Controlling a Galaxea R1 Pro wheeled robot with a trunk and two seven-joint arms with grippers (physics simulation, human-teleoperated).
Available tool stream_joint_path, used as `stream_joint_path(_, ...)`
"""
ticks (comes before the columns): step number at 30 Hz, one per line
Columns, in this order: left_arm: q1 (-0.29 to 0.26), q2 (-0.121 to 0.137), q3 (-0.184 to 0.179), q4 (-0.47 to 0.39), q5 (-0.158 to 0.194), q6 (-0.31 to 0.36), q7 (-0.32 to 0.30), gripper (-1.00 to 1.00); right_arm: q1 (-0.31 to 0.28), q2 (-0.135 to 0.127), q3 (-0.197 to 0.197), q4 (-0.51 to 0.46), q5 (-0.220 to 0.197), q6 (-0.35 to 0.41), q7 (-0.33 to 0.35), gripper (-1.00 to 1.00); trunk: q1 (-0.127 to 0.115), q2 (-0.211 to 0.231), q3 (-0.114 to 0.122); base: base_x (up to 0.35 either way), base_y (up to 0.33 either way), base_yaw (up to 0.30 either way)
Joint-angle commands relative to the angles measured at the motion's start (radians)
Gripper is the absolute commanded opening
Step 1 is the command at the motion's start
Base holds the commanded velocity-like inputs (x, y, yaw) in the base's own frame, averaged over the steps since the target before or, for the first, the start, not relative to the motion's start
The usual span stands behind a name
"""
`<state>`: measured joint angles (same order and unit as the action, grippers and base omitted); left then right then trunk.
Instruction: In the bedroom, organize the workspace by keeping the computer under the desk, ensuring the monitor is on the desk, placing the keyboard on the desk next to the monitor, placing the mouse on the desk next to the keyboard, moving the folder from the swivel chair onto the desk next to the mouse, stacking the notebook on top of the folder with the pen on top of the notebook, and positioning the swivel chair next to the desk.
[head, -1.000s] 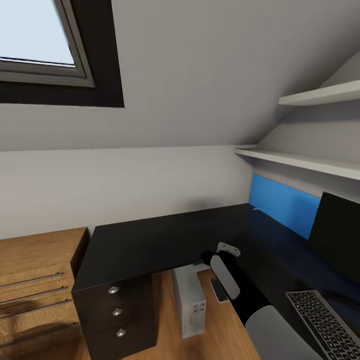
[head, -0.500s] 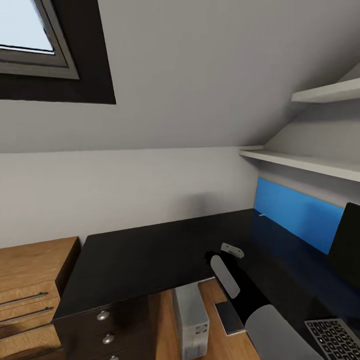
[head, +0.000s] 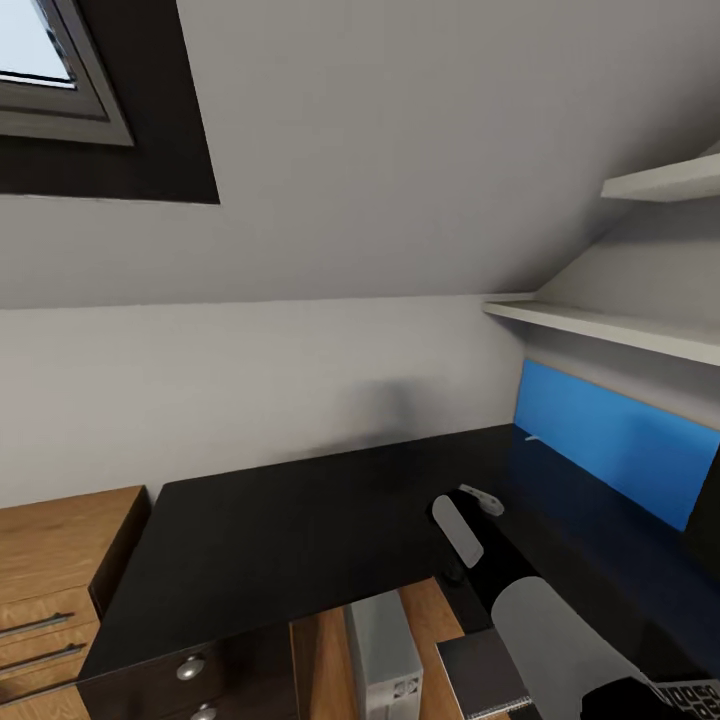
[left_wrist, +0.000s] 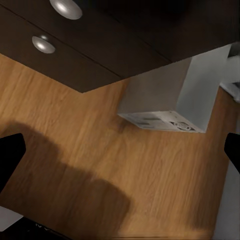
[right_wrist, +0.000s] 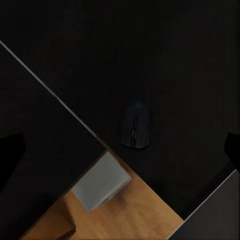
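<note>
The black desk (head: 300, 520) with its blue back panel (head: 620, 440) spreads across the head view. The pale grey computer (head: 385, 655) stands on the wood floor by the desk's inner edge, and the left wrist view has it too as the computer (left_wrist: 165, 95). My left gripper (left_wrist: 120, 157) hangs open over the floor. My right arm (head: 545, 630) reaches over the desk, with the right gripper (right_wrist: 120, 152) open above a dark mouse (right_wrist: 135, 125) lying on the desktop. A corner of the keyboard (head: 692, 692) and a sliver of the monitor (head: 712, 500) sit at the right edge.
A light-wood drawer unit (head: 50, 590) stands left of the desk. The desk's own dark drawers (head: 190, 665) have round knobs. White shelves (head: 620, 330) hang above the blue panel under the sloped ceiling. A flat dark grey thing (head: 478, 668) lies beside the computer.
The whole picture has shifted as the camera moved closer to the desk: monitor and keyboard have slid almost out at the right, the drawers out at the lower left. My right arm stays over the desk.
</note>
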<state>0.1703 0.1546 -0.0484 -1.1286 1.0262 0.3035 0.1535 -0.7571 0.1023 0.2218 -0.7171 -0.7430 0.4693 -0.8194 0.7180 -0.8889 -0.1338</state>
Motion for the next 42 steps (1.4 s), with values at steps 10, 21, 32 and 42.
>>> stream_joint_path(10,0.004,0.010,-0.045,-0.013,0.008,0.005,0.046,1.00,-0.009,-0.009,-0.003,0.012,-0.003,-0.001,-0.003,1.00,0.000,-0.001,-0.001,0.008,0.000,0.000)
stream_joint_path(21,0.117,0.001,-0.058,-0.005,0.010,-0.032,0.118,1.00,-0.041,-0.029,-0.005,0.096,-0.002,-0.001,0.022,1.00,0.000,-0.001,-0.001,0.000,0.000,0.000)
stream_joint_path(32,0.149,0.028,-0.046,-0.039,0.034,-0.047,0.128,1.00,-0.060,-0.021,-0.029,0.066,-0.018,-0.020,0.082,1.00,0.000,-0.001,-0.001,0.000,0.000,0.000)
stream_joint_path(42,0.149,0.028,-0.046,-0.039,0.034,-0.047,0.128,1.00,-0.060,-0.021,-0.029,0.066,-0.018,-0.020,0.082,1.00,0.000,-0.001,-0.001,0.000,0.000,0.000)
